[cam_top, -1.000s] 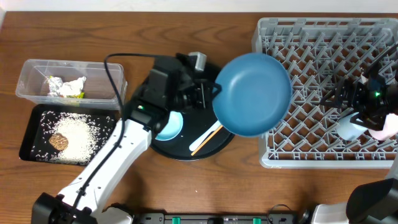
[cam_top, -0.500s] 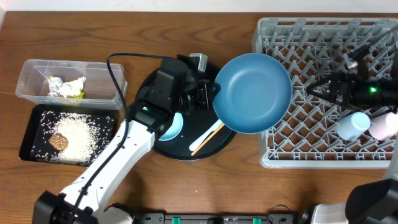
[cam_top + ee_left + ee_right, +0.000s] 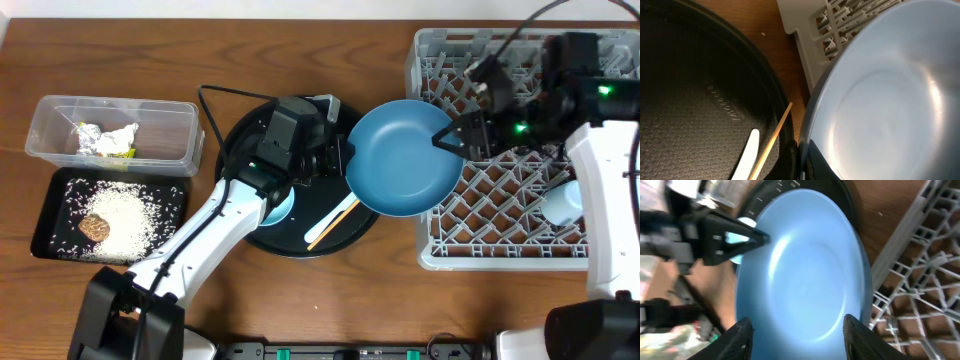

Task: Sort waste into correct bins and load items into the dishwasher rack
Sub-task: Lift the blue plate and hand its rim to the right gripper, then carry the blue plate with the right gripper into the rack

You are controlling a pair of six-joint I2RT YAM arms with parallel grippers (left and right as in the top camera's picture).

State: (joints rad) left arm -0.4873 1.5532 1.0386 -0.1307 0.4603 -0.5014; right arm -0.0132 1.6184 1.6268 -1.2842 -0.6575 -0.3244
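Note:
My left gripper (image 3: 343, 160) is shut on the left rim of the big blue plate (image 3: 405, 160) and holds it tilted over the gap between the round black tray and the grey rack (image 3: 520, 60). In the left wrist view the jaws (image 3: 802, 162) pinch the plate (image 3: 885, 100). My right gripper (image 3: 447, 140) is open at the plate's right edge. Its fingers (image 3: 742, 340) straddle the plate (image 3: 800, 275) without touching it. The white spoon (image 3: 328, 224), chopstick (image 3: 338, 214) and light-blue bowl (image 3: 274, 204) lie on the round tray. A light-blue cup (image 3: 562, 204) sits in the rack. The pink cup is hidden.
The clear tub (image 3: 60, 110) at far left holds the tissue (image 3: 122, 136) and wrapper (image 3: 92, 140). The shallow black tray (image 3: 45, 225) below it holds rice (image 3: 130, 212) and the brown lump (image 3: 95, 228). The round black tray (image 3: 240, 150) lies under my left arm.
My right arm has swung left from the rack's right side to the plate's right edge. My left gripper still holds the plate, shifted slightly.

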